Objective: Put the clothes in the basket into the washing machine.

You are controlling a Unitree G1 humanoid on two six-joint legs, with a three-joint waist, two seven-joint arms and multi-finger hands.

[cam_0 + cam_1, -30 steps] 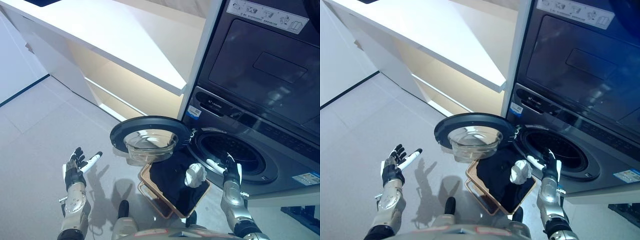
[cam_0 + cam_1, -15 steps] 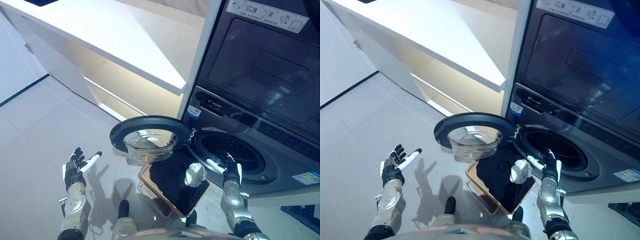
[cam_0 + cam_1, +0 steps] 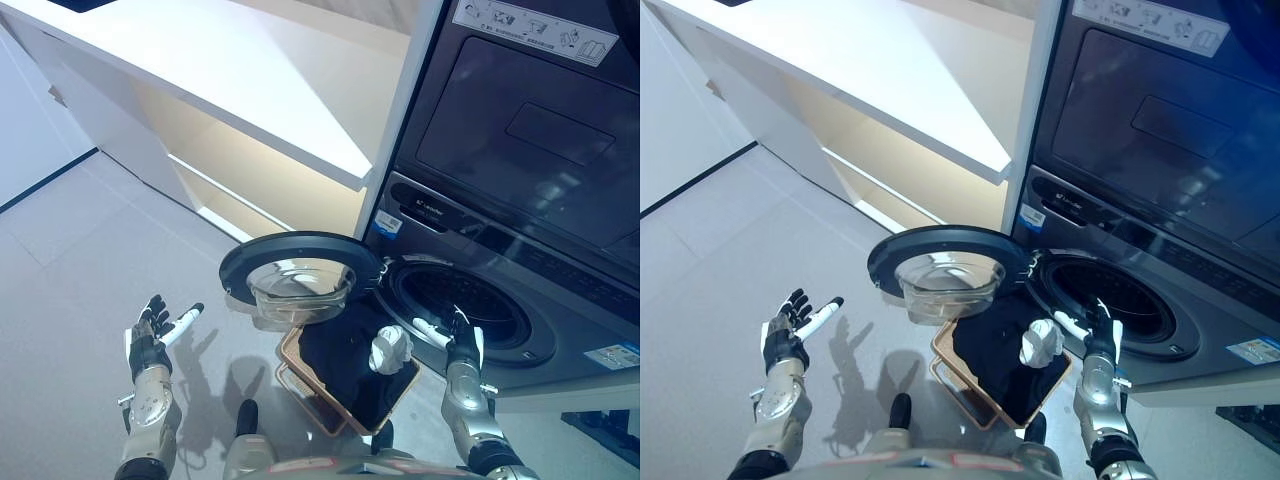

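A tan basket (image 3: 298, 382) stands on the floor below the washing machine's open round door (image 3: 300, 268). It holds dark clothes (image 3: 345, 362) with a white bundle (image 3: 390, 349) on top at the right. The washing machine (image 3: 520, 250) is dark grey, and its drum opening (image 3: 462, 305) shows dark inside. My left hand (image 3: 152, 335) is open and empty over the floor, well left of the basket. My right hand (image 3: 458, 343) is open and empty, just right of the basket and in front of the drum opening.
A white counter with a lit shelf (image 3: 230, 110) juts out to the left of the machine. The open door overhangs the basket's far edge. Grey tiled floor (image 3: 70, 270) spreads to the left.
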